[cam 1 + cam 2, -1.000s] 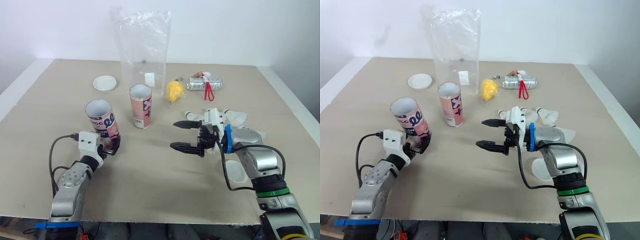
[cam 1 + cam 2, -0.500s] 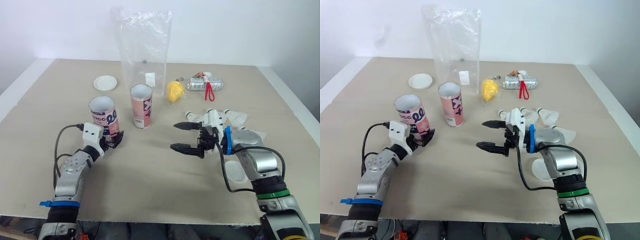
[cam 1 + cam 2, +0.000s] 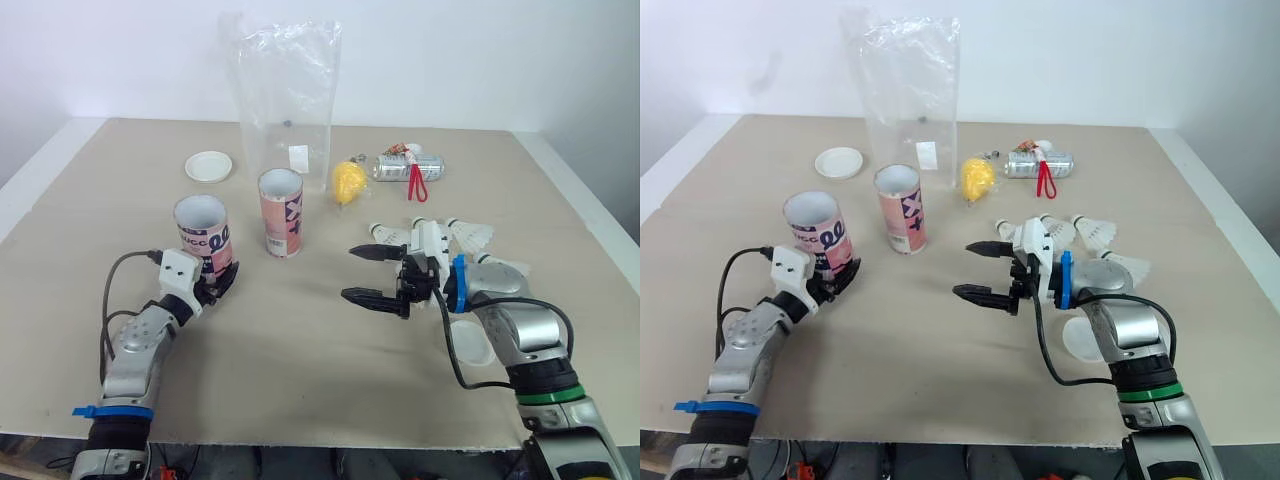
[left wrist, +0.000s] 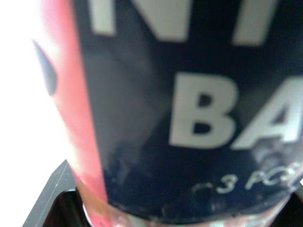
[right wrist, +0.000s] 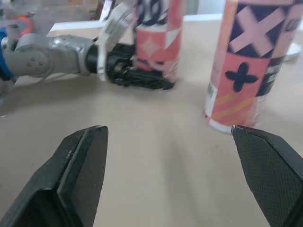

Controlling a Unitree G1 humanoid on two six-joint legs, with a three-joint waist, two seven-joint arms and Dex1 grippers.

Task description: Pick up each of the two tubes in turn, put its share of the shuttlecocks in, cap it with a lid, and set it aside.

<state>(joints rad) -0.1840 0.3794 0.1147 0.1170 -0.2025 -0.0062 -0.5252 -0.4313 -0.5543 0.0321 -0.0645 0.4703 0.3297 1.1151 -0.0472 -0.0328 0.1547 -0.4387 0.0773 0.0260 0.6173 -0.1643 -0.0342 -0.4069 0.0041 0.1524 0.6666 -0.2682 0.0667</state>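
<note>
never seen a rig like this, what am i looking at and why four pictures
This is a humanoid robot with two arms, each ending in a black two-fingered gripper. The two wide pictures come from a camera on its head, looking down over a table. The two close ones come from cameras on its wrists. The left gripper is shut around the base of a pink tube, seen close up in the left wrist view. The right gripper hangs open above the table, holding nothing. A second tube stands nearby, with loose shuttlecocks beside the right arm, a white lid farther back and a clear plastic bag.
</note>
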